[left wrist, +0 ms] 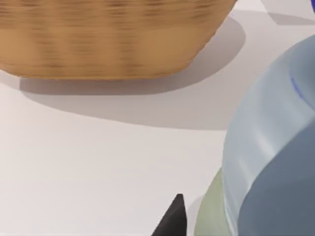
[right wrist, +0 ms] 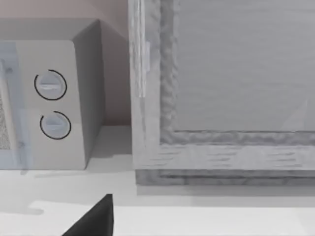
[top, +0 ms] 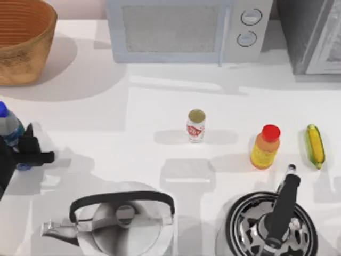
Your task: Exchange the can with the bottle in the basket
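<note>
1. My left gripper (top: 26, 152) was clamped on the bottle (top: 9, 128) at the table's left edge, outside the basket (top: 24, 42).
2. The can (top: 196, 125) stood mid-table.

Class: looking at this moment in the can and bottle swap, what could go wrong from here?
1. The left gripper holds the bottle at the table's left edge; it might slip off.
2. The can stands near the yellow-orange bottle, which a reach might topple.
</note>
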Tool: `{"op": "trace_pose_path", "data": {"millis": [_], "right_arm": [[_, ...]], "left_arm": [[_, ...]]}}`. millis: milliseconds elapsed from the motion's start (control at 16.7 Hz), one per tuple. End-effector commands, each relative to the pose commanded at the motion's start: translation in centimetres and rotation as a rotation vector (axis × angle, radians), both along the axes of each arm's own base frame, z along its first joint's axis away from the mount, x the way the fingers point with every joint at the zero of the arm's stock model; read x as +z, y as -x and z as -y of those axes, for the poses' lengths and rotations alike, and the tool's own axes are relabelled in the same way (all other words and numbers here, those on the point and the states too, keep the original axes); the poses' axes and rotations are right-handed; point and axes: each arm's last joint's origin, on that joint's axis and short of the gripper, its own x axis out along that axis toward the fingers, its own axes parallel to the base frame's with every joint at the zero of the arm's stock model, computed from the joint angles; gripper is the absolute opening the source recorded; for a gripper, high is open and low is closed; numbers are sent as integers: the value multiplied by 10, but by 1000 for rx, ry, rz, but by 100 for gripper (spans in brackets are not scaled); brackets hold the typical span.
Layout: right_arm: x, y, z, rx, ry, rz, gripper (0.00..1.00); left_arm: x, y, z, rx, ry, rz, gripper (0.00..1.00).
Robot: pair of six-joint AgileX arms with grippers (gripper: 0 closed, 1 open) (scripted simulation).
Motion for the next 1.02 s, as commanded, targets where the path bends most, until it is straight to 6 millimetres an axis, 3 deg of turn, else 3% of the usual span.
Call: {"op": "trace_pose_path", "data": {"millis": [300,540,720,1020], "right_arm": [[0,0,0,0,0,0,100],[0,0,0,0,0,0,100],[0,0,0,0,0,0,100],[0,0,0,0,0,0,100]], "left_arm": [[3,-2,1,-12,4,10,0],[31,-33,6,-113,39,89,0],[79,-75,9,-203,53,171,0],[198,-136,-10,-231,37,251,0]]}}
